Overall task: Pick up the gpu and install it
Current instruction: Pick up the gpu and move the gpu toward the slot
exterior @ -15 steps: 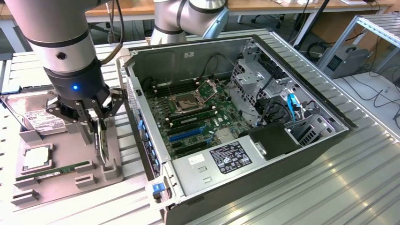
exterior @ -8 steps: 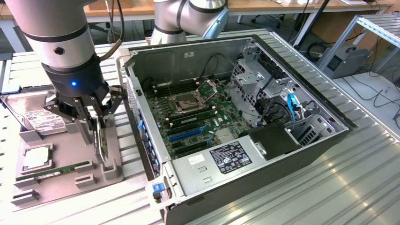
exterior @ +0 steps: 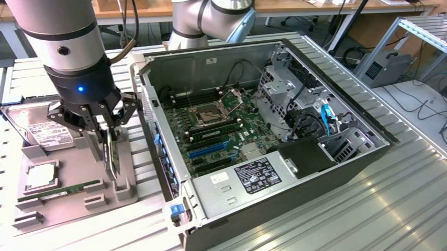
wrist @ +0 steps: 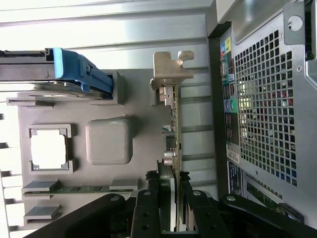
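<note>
Gripper (wrist: 170, 183) fingers (wrist: 147, 203) clamped on both faces of the gpu (wrist: 173, 124). Card is upright and edge-on, silver bracket (wrist: 168, 72) at its far end. In the exterior view the gpu (exterior: 110, 157) hangs under the gripper (exterior: 104, 128) over the grey tray (exterior: 70, 151), just beside the open PC case (exterior: 293, 204). Cannot tell if it is clear of its slot. Hard drive (exterior: 42, 133), CPU (exterior: 41, 177) and RAM stick (exterior: 59, 192) lie on the tray.
</note>
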### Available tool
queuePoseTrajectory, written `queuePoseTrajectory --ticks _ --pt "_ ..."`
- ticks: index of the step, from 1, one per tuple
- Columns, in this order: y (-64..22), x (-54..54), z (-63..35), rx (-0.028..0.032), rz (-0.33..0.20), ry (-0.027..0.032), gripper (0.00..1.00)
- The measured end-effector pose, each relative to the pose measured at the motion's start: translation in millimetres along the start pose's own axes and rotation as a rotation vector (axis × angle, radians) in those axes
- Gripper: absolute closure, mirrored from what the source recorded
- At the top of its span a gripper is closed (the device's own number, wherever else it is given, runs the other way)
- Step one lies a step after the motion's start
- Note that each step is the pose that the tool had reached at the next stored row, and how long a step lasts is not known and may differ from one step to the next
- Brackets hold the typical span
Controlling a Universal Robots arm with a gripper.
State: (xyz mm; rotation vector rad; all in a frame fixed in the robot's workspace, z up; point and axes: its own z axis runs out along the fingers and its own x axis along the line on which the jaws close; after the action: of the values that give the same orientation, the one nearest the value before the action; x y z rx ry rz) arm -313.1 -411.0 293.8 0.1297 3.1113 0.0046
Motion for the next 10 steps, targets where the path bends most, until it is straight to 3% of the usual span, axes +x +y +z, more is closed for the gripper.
queuePoseTrajectory --ticks 10 --pt "0.1 -0.3 -12.0 -0.0001 0.000 -0.0001 0.73"
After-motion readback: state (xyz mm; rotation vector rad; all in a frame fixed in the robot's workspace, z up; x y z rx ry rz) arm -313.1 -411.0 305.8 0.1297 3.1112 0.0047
